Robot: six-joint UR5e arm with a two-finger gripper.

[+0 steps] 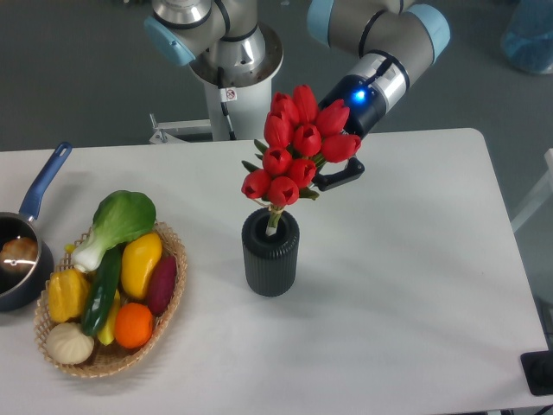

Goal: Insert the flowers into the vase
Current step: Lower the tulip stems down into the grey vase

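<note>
The flowers [294, 147], a bunch of red tulips with green stems, stand tilted to the right with their stems down in the mouth of the vase [270, 255], a dark ribbed cylinder at the middle of the table. My gripper [321, 180] is right behind and to the right of the tulip heads, above the vase. One black finger [341, 175] shows beside the bunch. The other finger is hidden behind the flowers, so I cannot tell whether the gripper holds the bunch.
A wicker basket [168, 298] with several toy vegetables and fruits sits at the front left. A blue-handled saucepan [26, 268] stands at the left edge. The robot base [226, 60] is at the back.
</note>
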